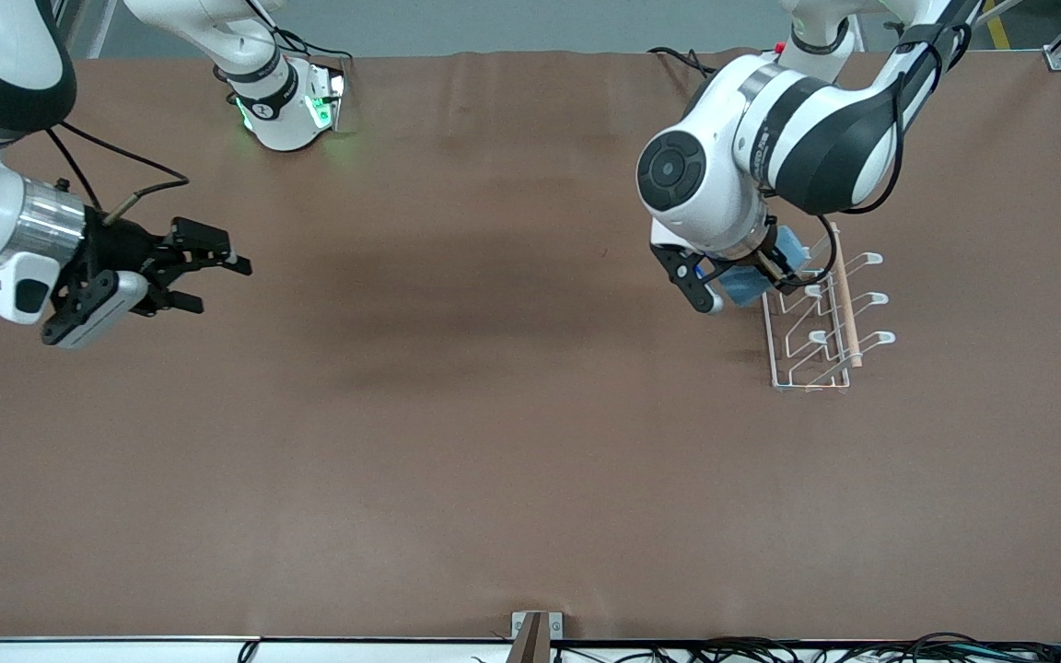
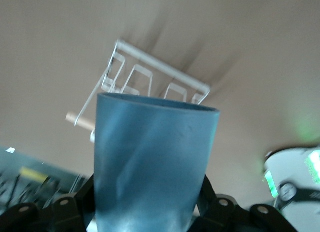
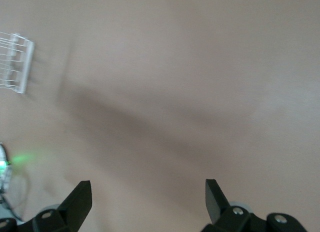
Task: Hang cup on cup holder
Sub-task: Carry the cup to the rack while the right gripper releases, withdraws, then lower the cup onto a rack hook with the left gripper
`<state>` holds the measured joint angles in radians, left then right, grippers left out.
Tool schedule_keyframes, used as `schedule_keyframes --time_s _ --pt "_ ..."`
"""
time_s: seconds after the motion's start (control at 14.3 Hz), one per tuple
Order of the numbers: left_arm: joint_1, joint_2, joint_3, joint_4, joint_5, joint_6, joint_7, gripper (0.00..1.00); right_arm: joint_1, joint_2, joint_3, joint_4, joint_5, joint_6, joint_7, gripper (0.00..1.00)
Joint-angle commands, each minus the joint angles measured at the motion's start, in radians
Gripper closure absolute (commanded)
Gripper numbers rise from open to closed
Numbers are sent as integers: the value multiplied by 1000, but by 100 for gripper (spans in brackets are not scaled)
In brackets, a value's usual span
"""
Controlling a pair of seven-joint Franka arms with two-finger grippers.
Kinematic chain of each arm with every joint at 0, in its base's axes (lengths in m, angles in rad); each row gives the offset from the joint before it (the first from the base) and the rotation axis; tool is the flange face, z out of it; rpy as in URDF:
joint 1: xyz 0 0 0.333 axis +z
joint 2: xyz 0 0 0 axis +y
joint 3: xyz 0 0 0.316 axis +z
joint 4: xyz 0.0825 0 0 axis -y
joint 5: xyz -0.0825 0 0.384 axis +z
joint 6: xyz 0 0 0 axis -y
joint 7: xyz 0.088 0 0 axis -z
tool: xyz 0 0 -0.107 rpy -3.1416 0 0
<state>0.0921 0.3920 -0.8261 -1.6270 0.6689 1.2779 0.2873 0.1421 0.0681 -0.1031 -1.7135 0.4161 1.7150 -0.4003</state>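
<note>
The cup (image 1: 755, 276), a light-blue tumbler, is held in my left gripper (image 1: 744, 273), which is shut on it in the air beside the cup holder's end row of prongs. In the left wrist view the cup (image 2: 152, 164) fills the middle, its rim toward the rack (image 2: 150, 81). The cup holder (image 1: 821, 318) is a white wire rack with loop-tipped prongs and a wooden rod (image 1: 844, 295), standing at the left arm's end of the table. My right gripper (image 1: 208, 276) moves open and empty over the table at the right arm's end; its fingertips (image 3: 80, 197) show bare table between them.
The brown table (image 1: 494, 442) has long shadows across its middle. The right arm's base (image 1: 286, 101) with green lights stands at the top. The rack's end shows in the right wrist view (image 3: 17, 66). Cables lie along the front edge (image 1: 770, 649).
</note>
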Motion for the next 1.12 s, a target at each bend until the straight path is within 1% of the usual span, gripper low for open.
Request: schedule_keyframes --time_s 0.0,0.07,0.21,0.28,0.35,0.63,0.84,1.05 --pt "47 5 -10 -79 104 -25 75 69 -36 -13 10 27 -142 6 5 0" --pt "55 13 -10 -106 132 -26 99 69 -47 -10 10 47 -198 6 11 0" --pt "58 39 -10 -135 214 -29 153 69 -90 -8 10 81 -268 6 12 0" --pt "58 65 -10 -136 253 -32 191 69 -107 -8 11 104 -301 5 12 0" --pt "51 94 -10 -136 292 -51 222 69 -121 -7 11 141 -315 -3 12 0" --pt "35 192 -10 -137 411 -69 231 69 -142 -7 10 196 -315 -38 12 0" --pt "18 202 -10 -140 442 -75 253 69 -150 -4 10 270 -327 -93 9 0" --pt "14 202 -10 -137 466 -112 245 68 -153 -2 11 276 -324 -94 -37 0"
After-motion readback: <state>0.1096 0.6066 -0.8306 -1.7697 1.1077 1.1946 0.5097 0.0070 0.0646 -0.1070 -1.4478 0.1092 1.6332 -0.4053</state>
